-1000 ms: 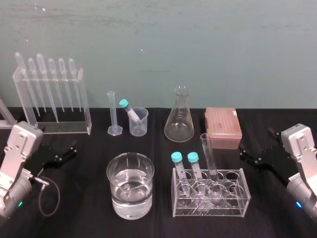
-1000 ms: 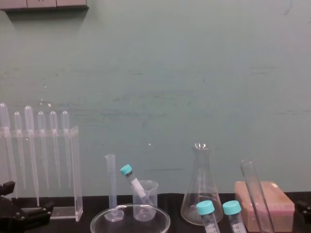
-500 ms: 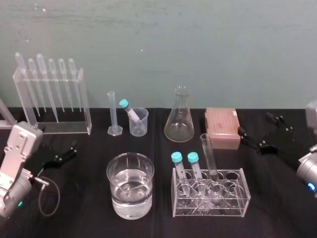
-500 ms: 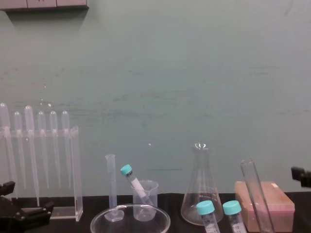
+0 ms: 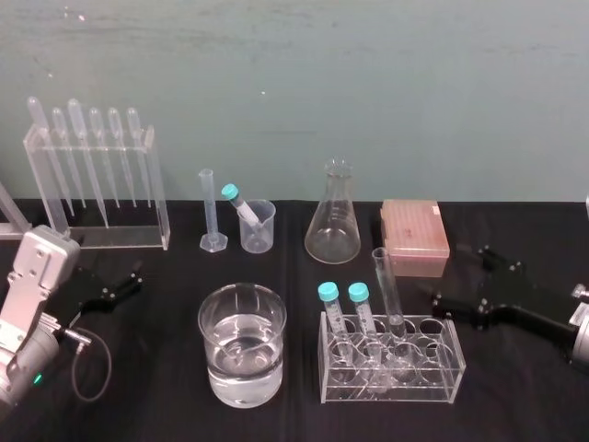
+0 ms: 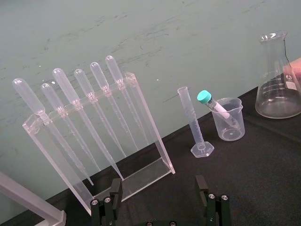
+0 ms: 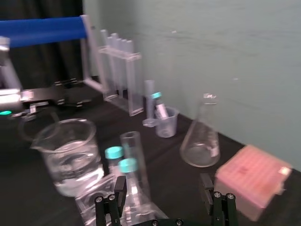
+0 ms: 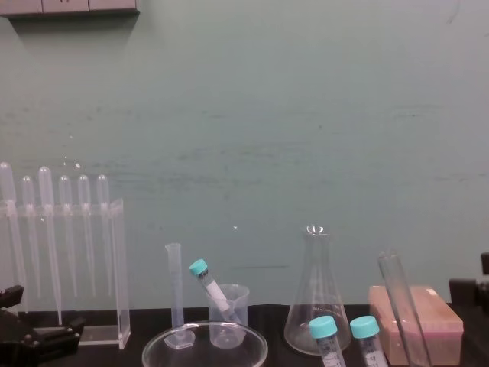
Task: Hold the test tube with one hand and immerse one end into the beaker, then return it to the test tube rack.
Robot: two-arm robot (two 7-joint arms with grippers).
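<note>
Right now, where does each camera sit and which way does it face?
Head: up high, looking down at the table: beaker, test tube, left fingers, right fingers.
Chest: low, looking level at the wall; left fingers at its lower left.
Left wrist: behind the left fingers, facing the dropper stand.
Right wrist: behind the right fingers, facing the test tube and beaker.
Head and right wrist share beaker and test tube.

The test tube stands in the rack, right of the beaker.
</note>
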